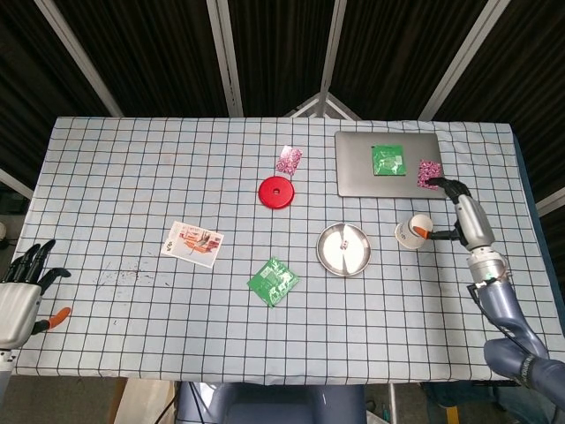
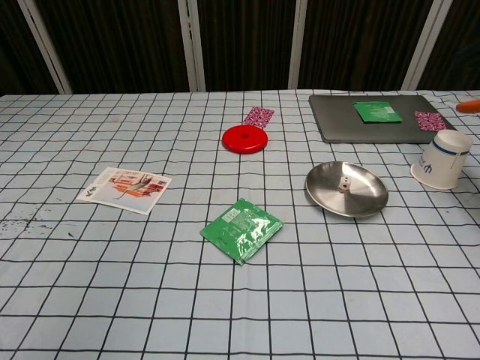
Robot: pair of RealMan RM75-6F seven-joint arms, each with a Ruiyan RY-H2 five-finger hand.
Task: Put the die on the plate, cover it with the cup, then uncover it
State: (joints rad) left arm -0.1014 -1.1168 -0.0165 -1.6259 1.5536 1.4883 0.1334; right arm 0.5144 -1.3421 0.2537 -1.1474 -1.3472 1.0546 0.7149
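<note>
The small white die (image 1: 346, 245) (image 2: 343, 184) lies uncovered on the round metal plate (image 1: 332, 258) (image 2: 367, 199), right of the table's middle. The white paper cup (image 1: 410, 233) (image 2: 442, 160) stands mouth down on the cloth just right of the plate. My right hand (image 1: 468, 217) hovers to the right of the cup with its fingers apart and nothing in them; in the chest view only an orange fingertip (image 2: 471, 105) shows at the right edge. My left hand (image 1: 22, 291) hangs past the table's near left corner, fingers spread and holding nothing.
A red disc (image 1: 276, 192) and a pink packet (image 1: 289, 160) lie behind the plate. A grey slab (image 1: 357, 177) at the back right carries a green packet (image 1: 387, 159) and a pink one (image 1: 428, 171). A green packet (image 1: 273, 282) and a printed card (image 1: 193, 243) lie left of the plate.
</note>
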